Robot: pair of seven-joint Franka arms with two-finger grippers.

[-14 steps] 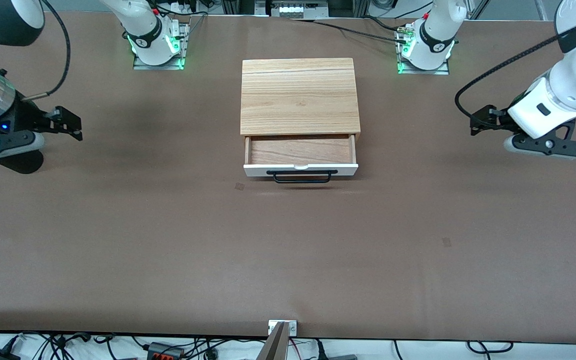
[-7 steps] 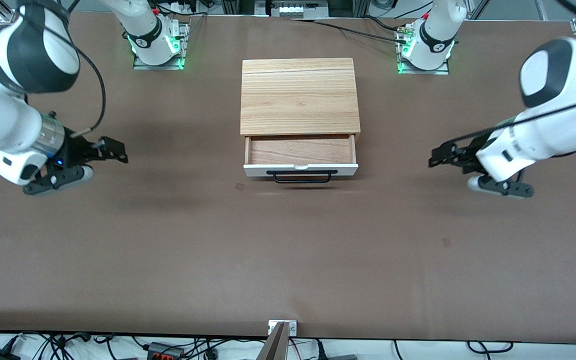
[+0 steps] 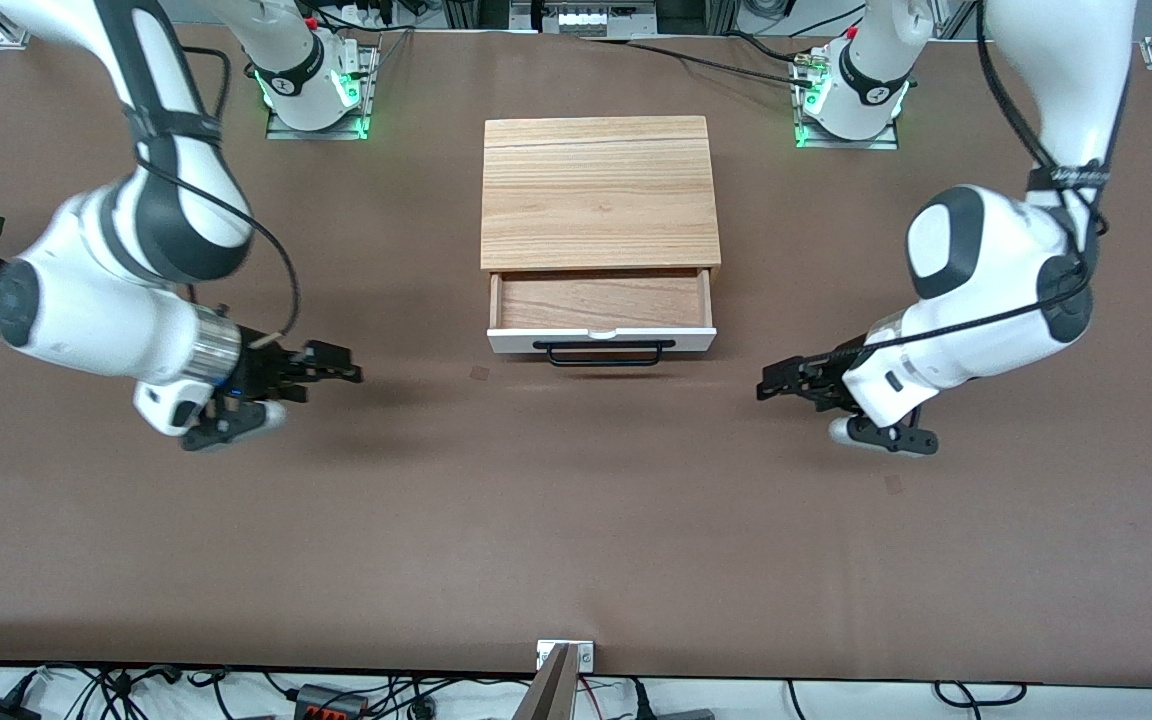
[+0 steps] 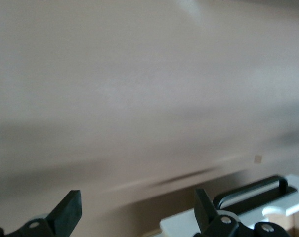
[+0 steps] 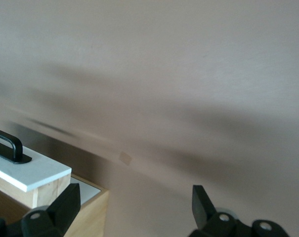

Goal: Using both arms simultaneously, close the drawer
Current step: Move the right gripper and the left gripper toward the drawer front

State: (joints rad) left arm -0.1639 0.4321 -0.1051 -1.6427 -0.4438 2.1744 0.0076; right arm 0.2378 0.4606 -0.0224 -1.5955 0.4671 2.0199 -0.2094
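The drawer (image 3: 601,310) stands pulled out under the cabinet (image 3: 599,190) near the tabletop's (image 3: 576,530) base-side edge; left gripper (image 3: 774,381) and right gripper (image 3: 341,369), both spread apart over bare tabletop, should meet the white panel together, pushing evenly.

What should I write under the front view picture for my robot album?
Two open grippers, left gripper and right gripper, flank the open drawer.
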